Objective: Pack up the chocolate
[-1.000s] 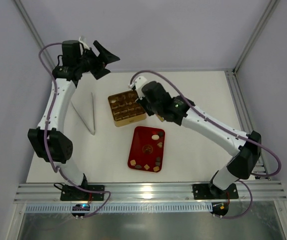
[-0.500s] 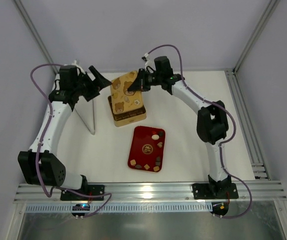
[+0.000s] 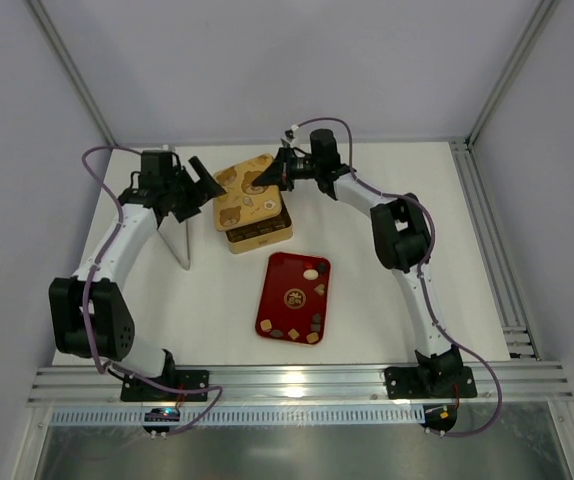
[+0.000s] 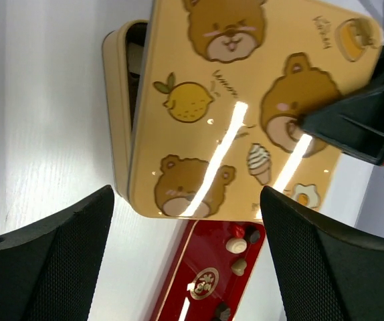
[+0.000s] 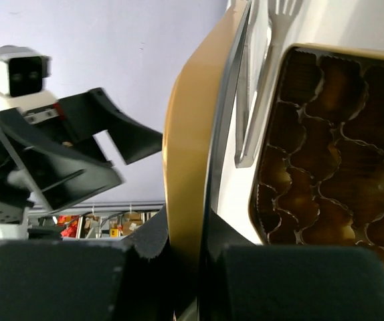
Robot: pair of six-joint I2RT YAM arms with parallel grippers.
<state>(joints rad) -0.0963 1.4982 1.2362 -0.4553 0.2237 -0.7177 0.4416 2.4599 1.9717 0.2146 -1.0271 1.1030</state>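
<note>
Over the bench [image 3: 387, 290], the lid [image 3: 242, 190] is hanging tilted above the box [image 3: 257, 235]. The right gripper [image 3: 270, 177] is pinching the lid's edge in its jaws, seemingly to close the box. The left gripper [image 3: 210, 183] is hovering alongside, jaws spread. Some chocolate [image 3: 311, 272] is lying unpacked in the tray [image 3: 279, 298].

Right jaws have lowered the lid [image 3: 242, 190] toward the box [image 3: 262, 235].

You have the box [image 3: 263, 233] mid-table [image 3: 387, 250], with the tray [image 3: 279, 275] just in front of it, toward the arm bases. The chocolate [image 3: 312, 272] lies in the tray, and more pieces sit in the box's compartments. The lid [image 3: 239, 192] hangs tilted over the box, its right edge pinched by the right gripper [image 3: 270, 175]. The left gripper [image 3: 207, 188] sits just left of the lid, and the tongs [image 3: 186, 230] lie left of the box.
</note>
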